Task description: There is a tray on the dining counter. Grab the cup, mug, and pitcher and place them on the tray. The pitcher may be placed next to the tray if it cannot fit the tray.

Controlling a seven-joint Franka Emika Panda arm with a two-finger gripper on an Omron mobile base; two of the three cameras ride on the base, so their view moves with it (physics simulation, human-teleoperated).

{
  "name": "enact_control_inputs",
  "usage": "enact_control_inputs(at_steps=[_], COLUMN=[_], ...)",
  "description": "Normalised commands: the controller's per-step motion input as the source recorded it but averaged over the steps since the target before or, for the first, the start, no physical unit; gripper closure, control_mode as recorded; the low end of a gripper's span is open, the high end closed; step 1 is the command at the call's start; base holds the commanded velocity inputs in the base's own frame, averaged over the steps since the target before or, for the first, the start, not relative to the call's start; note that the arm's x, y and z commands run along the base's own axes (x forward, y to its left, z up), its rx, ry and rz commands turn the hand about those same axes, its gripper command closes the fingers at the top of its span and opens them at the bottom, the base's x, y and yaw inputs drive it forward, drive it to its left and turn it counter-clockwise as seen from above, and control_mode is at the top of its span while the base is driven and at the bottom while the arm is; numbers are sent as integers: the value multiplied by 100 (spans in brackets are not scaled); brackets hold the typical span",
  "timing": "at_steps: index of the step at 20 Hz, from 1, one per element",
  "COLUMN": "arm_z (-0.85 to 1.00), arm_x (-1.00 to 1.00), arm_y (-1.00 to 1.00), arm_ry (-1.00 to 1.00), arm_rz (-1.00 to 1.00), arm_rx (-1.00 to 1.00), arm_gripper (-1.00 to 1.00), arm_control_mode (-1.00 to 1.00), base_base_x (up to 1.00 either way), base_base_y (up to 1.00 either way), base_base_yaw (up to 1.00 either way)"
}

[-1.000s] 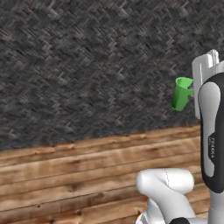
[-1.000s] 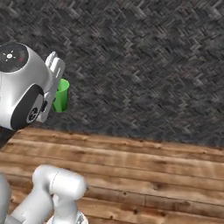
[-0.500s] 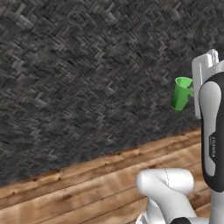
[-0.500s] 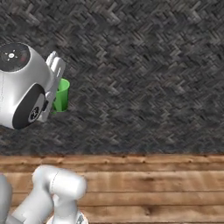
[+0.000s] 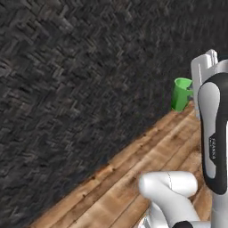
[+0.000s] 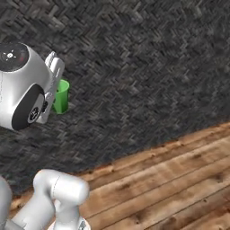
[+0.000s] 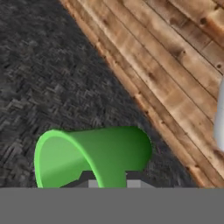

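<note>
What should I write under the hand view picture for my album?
The robot's hand carries a green cup in front of the grey wall and wooden boards.

A dark grey herringbone-patterned surface spans from about nine to one o'clock in the base views. Bordering it toward five o'clock run wooden floor planks, warm brown, laid diagonally, with nothing resting on them.

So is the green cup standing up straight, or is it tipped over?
Upright. In both base views the cup hangs in the gripper with its open rim on top.
</note>
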Motion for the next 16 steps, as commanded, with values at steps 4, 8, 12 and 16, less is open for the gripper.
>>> enact_control_inputs(at_steps=[4, 8, 12, 16], arm_z=[0, 0, 0, 0], arm_x=[0, 0, 0, 0], arm_y=[0, 0, 0, 0], arm_ry=[0, 0, 0, 0], arm_rz=[0, 0, 0, 0], arm_rx=[0, 0, 0, 0], arm_gripper=[100, 100, 100, 100], arm_control_mode=[100, 100, 100, 100], base_base_x=[4, 13, 54, 100], base_base_y=[23, 23, 26, 37], base_base_yaw=[-93, -89, -75, -50])
